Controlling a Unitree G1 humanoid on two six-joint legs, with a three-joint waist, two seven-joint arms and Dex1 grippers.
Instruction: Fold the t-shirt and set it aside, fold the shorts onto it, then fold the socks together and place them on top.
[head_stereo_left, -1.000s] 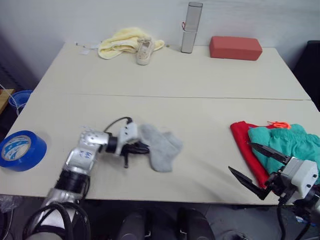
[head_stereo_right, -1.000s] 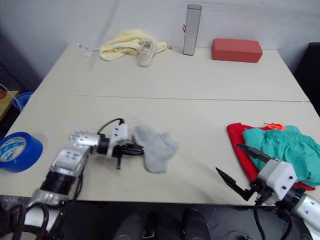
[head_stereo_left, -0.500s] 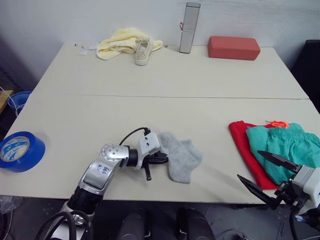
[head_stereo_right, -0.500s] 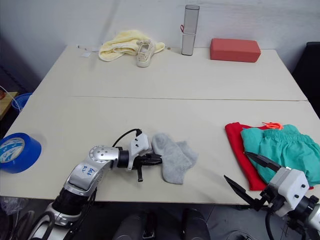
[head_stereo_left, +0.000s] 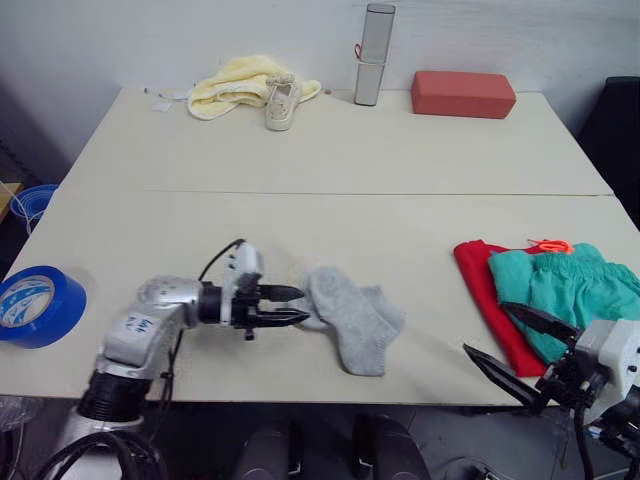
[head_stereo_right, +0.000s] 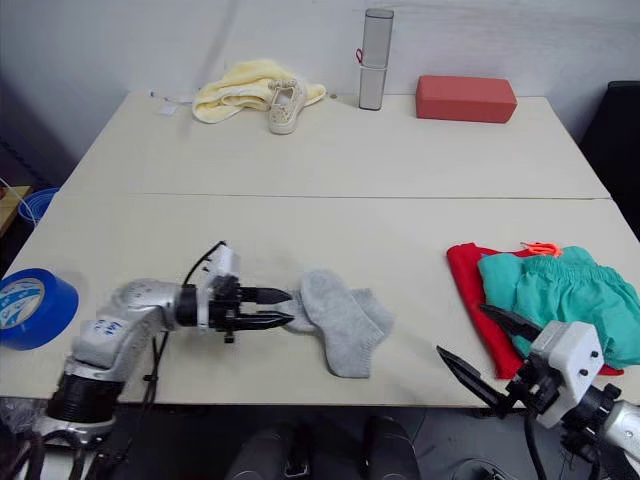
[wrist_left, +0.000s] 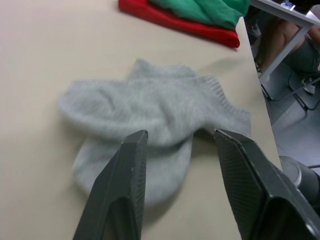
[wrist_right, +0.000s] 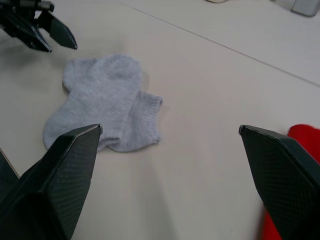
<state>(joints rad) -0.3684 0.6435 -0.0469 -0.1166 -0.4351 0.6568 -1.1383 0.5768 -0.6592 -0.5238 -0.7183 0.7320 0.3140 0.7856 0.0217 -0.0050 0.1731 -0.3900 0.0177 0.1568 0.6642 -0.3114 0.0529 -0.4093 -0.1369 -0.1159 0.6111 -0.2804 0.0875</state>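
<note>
**Socks next: time to lift them onto the pile**

The t-shirt (head_stereo_left: 480, 290) lies folded at the right end of the bench (head_stereo_left: 330, 160), near the front edge. The shorts (head_stereo_left: 565, 290) lie folded on top of it, so a strip of red shows along one side. Those two steps look done.

The socks (head_stereo_left: 355, 318) are the step in hand. They lie near the front of the bench, one partly on top of the other, well apart from the pile. They look put together, but not neatly.

The left hand (head_stereo_left: 295, 305) is low over the bench, just beside the socks, pointing at them. Its fingers are spread apart and grip nothing. In the left wrist view the socks (wrist_left: 150, 107) sit right past the two fingertips.

The right hand (head_stereo_left: 520, 340) is over the bench, just inside the front edge, near the pile. Its fingers are wide apart too, and it carries nothing.

Next, I think a hand must slide onto both socks, pinch them together, and carry them across to the shorts. The grip needs to catch both layers, or one sock may stay behind.
</note>
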